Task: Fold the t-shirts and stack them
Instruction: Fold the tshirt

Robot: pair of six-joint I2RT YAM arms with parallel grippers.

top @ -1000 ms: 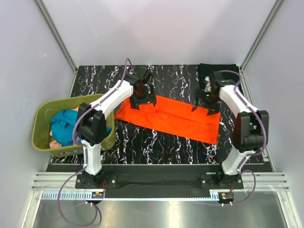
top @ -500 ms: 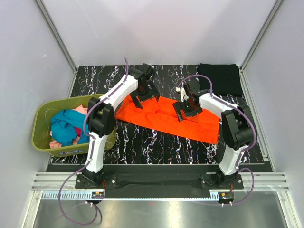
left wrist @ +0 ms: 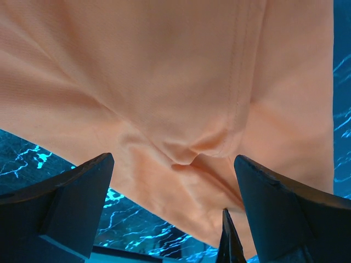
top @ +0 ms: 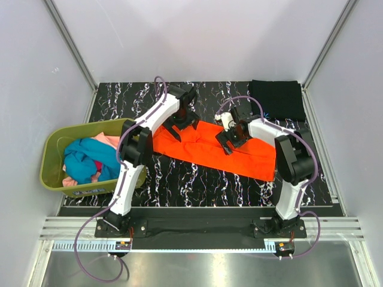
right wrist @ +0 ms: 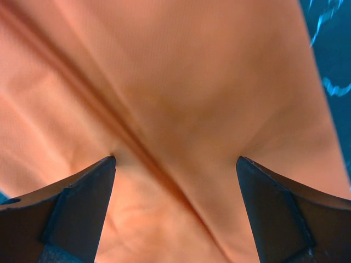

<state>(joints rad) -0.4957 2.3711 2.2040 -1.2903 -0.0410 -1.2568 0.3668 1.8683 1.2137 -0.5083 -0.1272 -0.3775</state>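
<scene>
Both pairs of jaws stand wide apart and hold nothing. The left gripper (top: 182, 125) hangs over the far left part of the orange t-shirt (top: 242, 156), and the right gripper (top: 225, 142) hangs over its middle.

The marbled black table (top: 197, 182) carries everything. The orange t-shirt lies across its centre as a long band slanting from far left to near right, seemingly already folded lengthwise. At the left edge sits the olive basket (top: 50, 146), with a teal t-shirt (top: 84, 158) and a pink one (top: 105, 140) heaped inside. A folded black t-shirt (top: 276, 98) lies flat in the far right corner, well apart from the orange one.

The left wrist view shows a seam and a small pucker between the open fingers (left wrist: 82, 192). The right wrist view shows a long crease running between its own fingers (right wrist: 82, 197).

The step in hand looks like taking hold for the next fold. To do it well, each gripper should come straight down, pinch every layer together and not just the top one, close at the same time as the other, and lift low so the band stays taut and even.
</scene>
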